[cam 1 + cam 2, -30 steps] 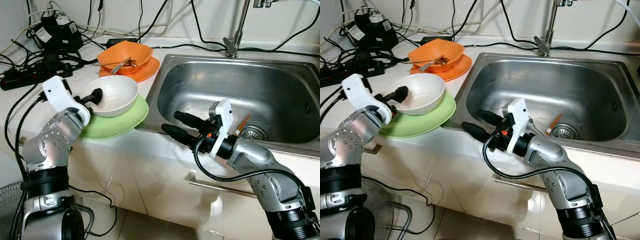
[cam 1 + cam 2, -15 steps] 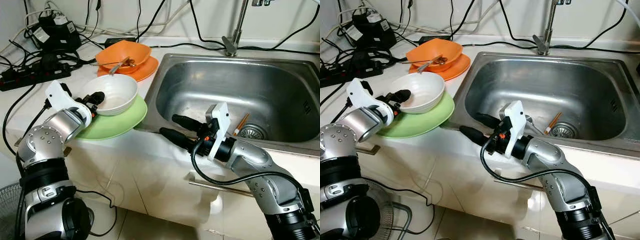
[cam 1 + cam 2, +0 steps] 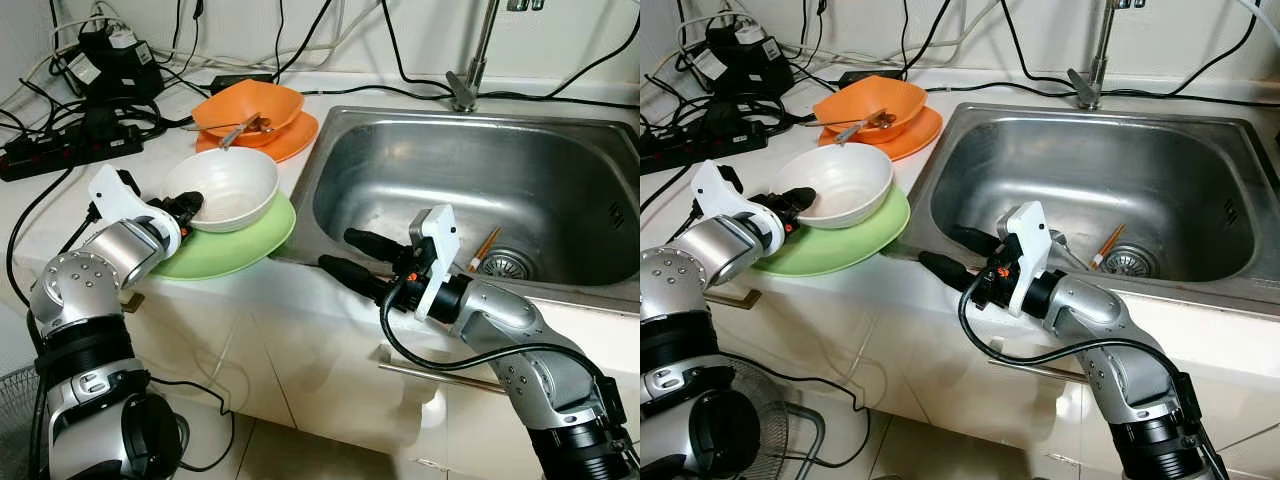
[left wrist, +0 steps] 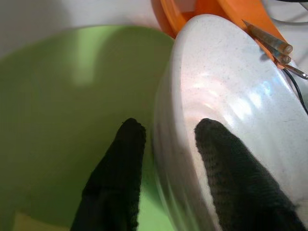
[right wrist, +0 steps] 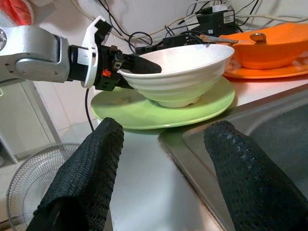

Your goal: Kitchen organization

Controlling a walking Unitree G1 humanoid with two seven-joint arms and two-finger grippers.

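Clearly the sink [image 3: 480, 190] is the biggest thing on the bench [image 3: 45, 215], a steel basin at 3 o'clock with chopsticks [image 3: 485, 247] lying near its drain and a tap [image 3: 470, 60] behind it. At 9 o'clock from the basin a green plate [image 3: 235, 250] sits at the bench's front edge, overhanging a little, and the white bowl [image 3: 225, 185] stands on it. At 12 o'clock from that pair an orange bowl [image 3: 250, 105] rests on an orange plate [image 3: 290, 143], with a spoon [image 3: 238, 130] lying in the bowl.

The left end effector [image 3: 187, 205] straddles the white bowl's near rim, one finger inside and one outside against the wall; whether it is pinching the rim or only around it, I cannot tell. The right end effector [image 3: 345, 255] hovers with its fingers spread over the sink's front corner, at 4 o'clock from the plate, holding nothing.

The bowl looks like glazed ceramic or melamine: stiff, smooth, likely slippery and liable to chip if dropped. Its rim is the natural place to hold it, though a one-sided pinch may let it tilt.

The bench is pale and smooth, with a power strip [image 3: 60, 155] and tangled cables [image 3: 110, 110] crowding its back left. White tiled wall rises behind; white cabinet fronts and a tiled floor lie below.
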